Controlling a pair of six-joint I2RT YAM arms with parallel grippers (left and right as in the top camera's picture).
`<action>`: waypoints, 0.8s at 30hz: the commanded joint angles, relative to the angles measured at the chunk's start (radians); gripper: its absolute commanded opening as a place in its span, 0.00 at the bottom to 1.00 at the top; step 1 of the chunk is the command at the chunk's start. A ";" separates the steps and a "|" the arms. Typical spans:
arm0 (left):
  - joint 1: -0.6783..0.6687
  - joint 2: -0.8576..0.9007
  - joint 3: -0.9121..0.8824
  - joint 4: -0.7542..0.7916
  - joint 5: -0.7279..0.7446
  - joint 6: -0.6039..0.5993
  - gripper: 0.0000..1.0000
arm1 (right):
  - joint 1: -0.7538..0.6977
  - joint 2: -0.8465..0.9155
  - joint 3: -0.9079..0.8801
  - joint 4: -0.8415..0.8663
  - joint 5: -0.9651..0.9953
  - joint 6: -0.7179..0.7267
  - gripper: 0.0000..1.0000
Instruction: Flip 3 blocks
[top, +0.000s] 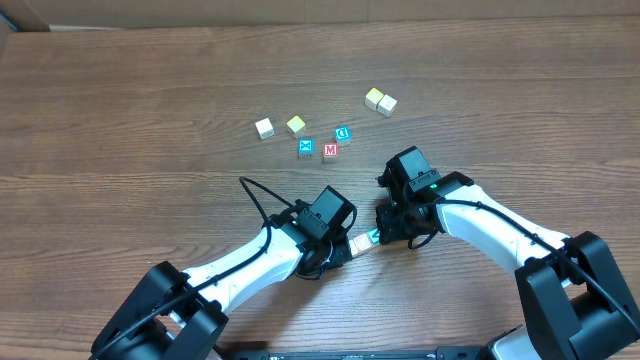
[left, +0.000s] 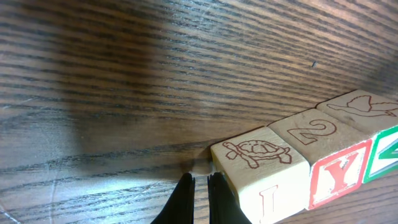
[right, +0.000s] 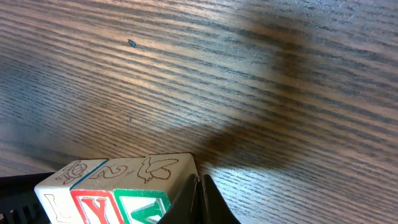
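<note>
- Blocks (top: 360, 242) lie in one tight row on the counter (top: 150, 120), between our two hands.
- The row's long axis runs from hand to hand: turtle block (left: 255, 155) at our left end, red Y block (left: 336, 177) in the middle, green V block (right: 146, 208) at our right end.
- Our left hand (left: 199, 190) is clenched on nothing, just beside the turtle block's outer face.
- Our right hand (right: 200, 190) is likewise clenched and empty, at the green V block's end.
- We judge both arms equally near, so the flip probably means rolling the row about that axis.
</note>
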 joint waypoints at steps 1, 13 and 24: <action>-0.014 0.009 -0.004 0.020 0.027 -0.040 0.04 | 0.031 -0.012 -0.004 0.013 -0.084 0.001 0.04; -0.014 0.009 -0.004 0.019 0.028 -0.046 0.04 | 0.031 0.044 -0.004 0.025 -0.072 0.008 0.04; -0.014 0.009 -0.004 0.025 0.042 -0.076 0.04 | 0.031 0.050 -0.004 0.045 -0.061 0.024 0.04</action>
